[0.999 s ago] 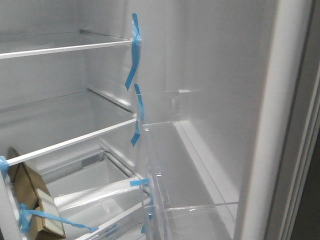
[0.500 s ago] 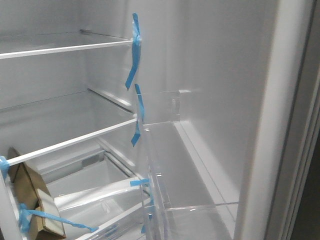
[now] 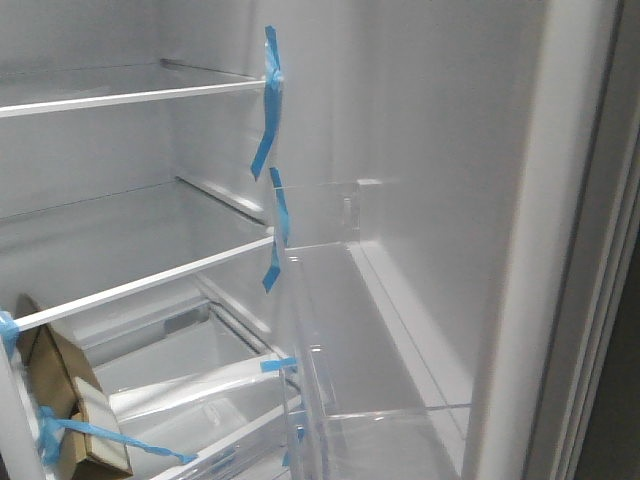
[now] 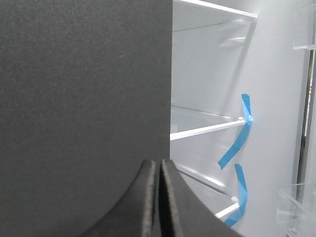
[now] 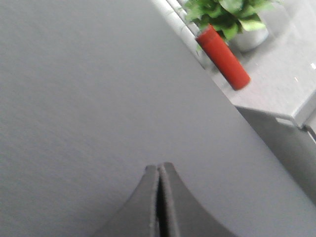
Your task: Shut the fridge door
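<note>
The fridge door [image 3: 470, 200] has swung slightly inward at the front view's right, while the right tool [image 5: 159, 197], fingers pressed together, sits against its grey outer face, left tool [image 4: 159, 197] likewise pinched.

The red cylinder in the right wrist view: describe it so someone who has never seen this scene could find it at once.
Start from the big matte grey slab of the fridge door that fills most of the view above the right gripper. Past its slanted edge lies a pale counter. The red cylinder leans there beside a leafy green plant in a pale pot, and it is the only red thing in sight.
</note>
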Motion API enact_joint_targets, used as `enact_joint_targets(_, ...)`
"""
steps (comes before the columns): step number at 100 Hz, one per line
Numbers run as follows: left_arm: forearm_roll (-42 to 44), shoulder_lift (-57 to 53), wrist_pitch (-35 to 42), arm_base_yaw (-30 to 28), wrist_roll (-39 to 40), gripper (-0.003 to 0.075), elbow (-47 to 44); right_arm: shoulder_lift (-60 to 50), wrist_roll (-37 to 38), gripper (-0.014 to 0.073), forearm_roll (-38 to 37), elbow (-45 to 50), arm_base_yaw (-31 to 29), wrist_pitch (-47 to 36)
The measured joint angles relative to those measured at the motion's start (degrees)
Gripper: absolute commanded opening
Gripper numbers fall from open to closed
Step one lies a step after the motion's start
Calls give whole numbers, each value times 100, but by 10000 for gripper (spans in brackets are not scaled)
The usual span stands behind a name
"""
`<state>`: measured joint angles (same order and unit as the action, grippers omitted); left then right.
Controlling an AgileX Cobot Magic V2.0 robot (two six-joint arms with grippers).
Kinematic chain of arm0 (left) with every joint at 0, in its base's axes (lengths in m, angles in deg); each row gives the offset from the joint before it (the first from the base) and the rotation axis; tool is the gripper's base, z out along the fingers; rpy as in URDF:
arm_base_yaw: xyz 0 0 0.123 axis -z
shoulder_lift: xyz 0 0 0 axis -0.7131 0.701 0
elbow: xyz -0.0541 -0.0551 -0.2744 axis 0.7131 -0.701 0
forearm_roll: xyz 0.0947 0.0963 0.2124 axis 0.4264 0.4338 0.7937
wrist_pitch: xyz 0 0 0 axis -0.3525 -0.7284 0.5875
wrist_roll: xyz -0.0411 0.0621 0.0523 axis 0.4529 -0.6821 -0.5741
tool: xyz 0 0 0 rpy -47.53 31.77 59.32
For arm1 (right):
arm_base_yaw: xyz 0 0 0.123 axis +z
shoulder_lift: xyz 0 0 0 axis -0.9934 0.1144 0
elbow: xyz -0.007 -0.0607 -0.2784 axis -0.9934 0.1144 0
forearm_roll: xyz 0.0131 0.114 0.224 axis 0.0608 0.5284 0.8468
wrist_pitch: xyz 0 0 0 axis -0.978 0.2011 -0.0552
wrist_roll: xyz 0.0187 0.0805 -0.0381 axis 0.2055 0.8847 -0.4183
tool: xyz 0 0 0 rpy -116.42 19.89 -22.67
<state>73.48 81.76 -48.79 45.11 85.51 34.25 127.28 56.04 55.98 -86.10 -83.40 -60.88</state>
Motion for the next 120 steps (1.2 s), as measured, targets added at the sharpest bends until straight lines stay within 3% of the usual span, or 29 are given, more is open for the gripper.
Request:
enact_joint_targets(26, 0, 0, 0, 0, 0, -20, 0, 225, -250, -71, 380, -241, -9, 394)
enact_joint_targets(46, 0, 0, 0, 0, 0, -20, 0, 737, -2548, -71, 2862, -241, -59, 994)
enact_joint_targets(57, 0, 0, 0, 0, 0, -20, 0, 1032, -3196, -71, 3776, -307, -59, 1693)
enact_joint_targets(73, 0, 0, 0, 0, 0, -20, 0, 1525, -3689, -71, 4134, -717, -46, 2577)
enact_joint_targets(90, 0, 0, 0, 0, 0, -20, 0, 2130, -4097, -71, 4308, -1401, 148, 2887)
enact_joint_targets(105, 0, 0, 0, 0, 0, -20, 0, 2746, -4562, -71, 4230, -2075, 900, 2738)
enact_joint_targets(120, 0, 0, 0, 0, 0, -20, 0, 3357, -4668, -71, 3382, -2815, 1757, 2132)
